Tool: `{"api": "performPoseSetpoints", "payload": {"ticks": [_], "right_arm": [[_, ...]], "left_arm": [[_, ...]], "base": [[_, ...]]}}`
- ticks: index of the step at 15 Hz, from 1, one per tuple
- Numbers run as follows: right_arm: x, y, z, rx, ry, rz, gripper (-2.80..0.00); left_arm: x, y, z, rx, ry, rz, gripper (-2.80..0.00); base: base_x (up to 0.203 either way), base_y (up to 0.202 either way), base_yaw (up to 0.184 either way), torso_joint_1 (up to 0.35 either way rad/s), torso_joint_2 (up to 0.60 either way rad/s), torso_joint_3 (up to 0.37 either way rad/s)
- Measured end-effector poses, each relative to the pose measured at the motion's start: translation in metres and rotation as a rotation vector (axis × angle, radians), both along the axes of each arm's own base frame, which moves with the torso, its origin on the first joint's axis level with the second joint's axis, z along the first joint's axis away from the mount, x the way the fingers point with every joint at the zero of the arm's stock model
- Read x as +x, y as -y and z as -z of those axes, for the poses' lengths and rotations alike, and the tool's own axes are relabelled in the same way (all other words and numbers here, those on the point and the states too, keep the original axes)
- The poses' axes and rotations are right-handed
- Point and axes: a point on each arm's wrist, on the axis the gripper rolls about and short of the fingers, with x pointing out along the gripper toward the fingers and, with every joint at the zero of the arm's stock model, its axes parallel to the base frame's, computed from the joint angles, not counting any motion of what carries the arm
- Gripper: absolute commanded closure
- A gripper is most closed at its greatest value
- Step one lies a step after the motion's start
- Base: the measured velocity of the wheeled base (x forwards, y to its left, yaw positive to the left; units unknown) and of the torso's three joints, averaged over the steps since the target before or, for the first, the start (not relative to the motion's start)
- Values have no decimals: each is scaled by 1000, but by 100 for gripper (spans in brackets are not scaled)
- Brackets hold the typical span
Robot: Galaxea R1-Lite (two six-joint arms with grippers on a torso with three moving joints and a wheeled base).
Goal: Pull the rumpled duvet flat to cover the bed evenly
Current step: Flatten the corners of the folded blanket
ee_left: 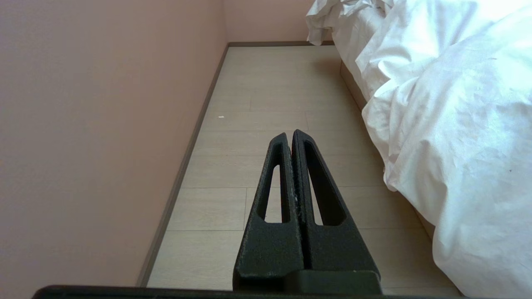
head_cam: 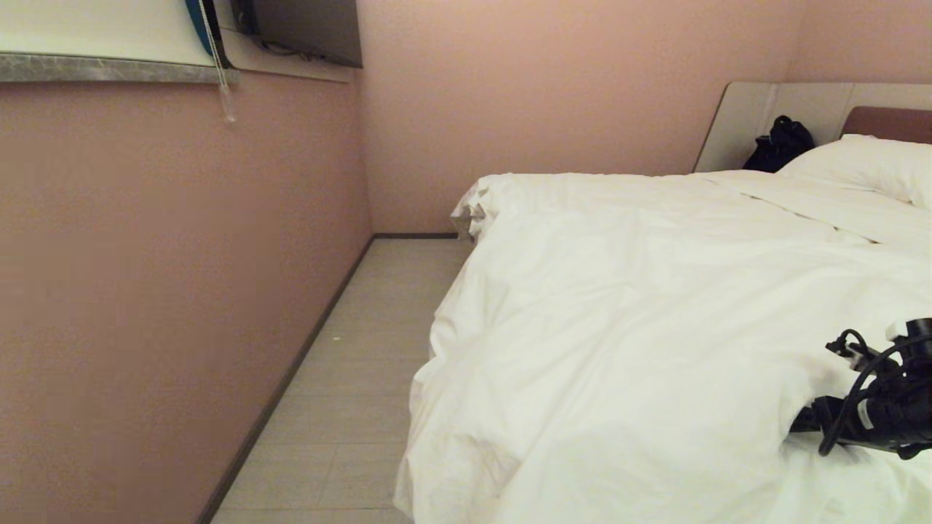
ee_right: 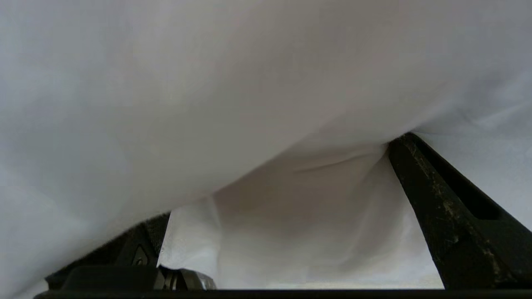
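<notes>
Right hand (ee_right: 270, 216) lies low, released, fingers spread and pushed into duvet (head_cam: 641, 306) folds. Left hand (ee_left: 291, 135) clenched, empty, beside bed (ee_left: 351, 85). Duvet runs lengthwise toward headboard (head_cam: 885, 120).

The duvet (head_cam: 641, 306) and the pillow (head_cam: 870, 166) are rendered in plain white without any pattern, while the walls (head_cam: 175, 291) are seen in a flat dusty pink edged by a dark brown skirting board (head_cam: 291, 371). The floor (head_cam: 349, 407) is laid in pale beige-grey planks, and the headboard (head_cam: 888, 122) is shown as brown within a pale grey panel (head_cam: 750, 120), against which a black bag (head_cam: 780, 144) is set. The left gripper (ee_left: 290, 135) and the right gripper's fingers (ee_right: 440, 199) are coloured matt black, and a grey marbled ledge (head_cam: 109, 69) is seen on the wall.
</notes>
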Motion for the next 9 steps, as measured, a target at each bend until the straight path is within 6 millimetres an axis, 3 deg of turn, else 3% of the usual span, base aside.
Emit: {"api": "performPoseSetpoints", "payload": {"ticks": [4, 5, 9], "right_arm": [[4, 2, 8, 8, -16, 1, -280], [5, 2, 9, 9, -18, 2, 0], [6, 3, 12, 13, -28, 4, 0]], "left_arm": [[0, 0, 0, 0, 0, 0, 0], [0, 0, 0, 0, 0, 0, 0], [0, 0, 0, 0, 0, 0, 0]], "base": [[0, 0, 0, 0, 0, 0], [0, 0, 0, 0, 0, 0], [0, 0, 0, 0, 0, 0]]}}
